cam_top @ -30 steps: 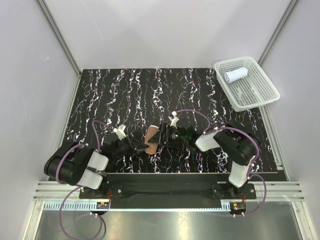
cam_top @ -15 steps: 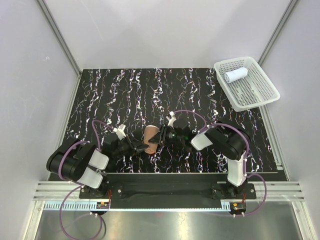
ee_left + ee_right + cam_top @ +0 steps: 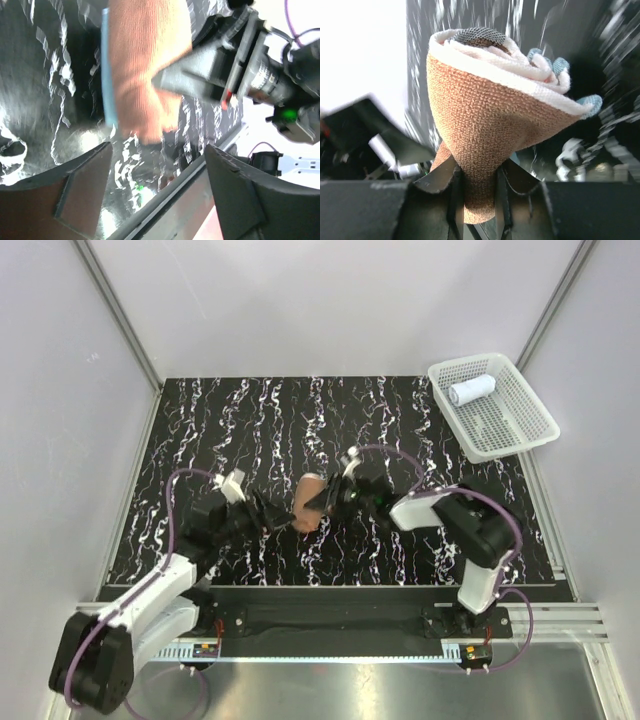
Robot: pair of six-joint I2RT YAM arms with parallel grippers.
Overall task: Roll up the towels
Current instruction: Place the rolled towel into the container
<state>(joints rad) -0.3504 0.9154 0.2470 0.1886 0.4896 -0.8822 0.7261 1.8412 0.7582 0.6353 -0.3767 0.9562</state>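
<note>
My left gripper (image 3: 264, 519) sits left of centre in the top view, low over the table (image 3: 200, 430). Its jaws are spread wide with nothing between them, and it faces the orange-red towel (image 3: 306, 502) at mid-frame. If I close in carelessly from that side, I could knock the roll or catch its teal edging and peel a layer loose.

Just right of the towel, my right gripper (image 3: 478, 197) is clamped on it, around the middle. That part is squeezed thin while the rest flares out into a cone. The pinch is small, so the roll could slip out or loosen into a floppy spiral, and any quick swing would make that worse. The coil is already uneven at the wide end, where the inner layers stand proud.

In the top view the towel's long axis runs roughly from the top of the frame to the bottom, across the line of my right fingers. In the right wrist view the open spiral end points to the top of the frame and the other end to the bottom. I cannot tell whether the roll touches the table.

Far to the upper right, well apart, the white towel (image 3: 470, 390) lies rolled in the mesh basket (image 3: 505, 430).
</note>
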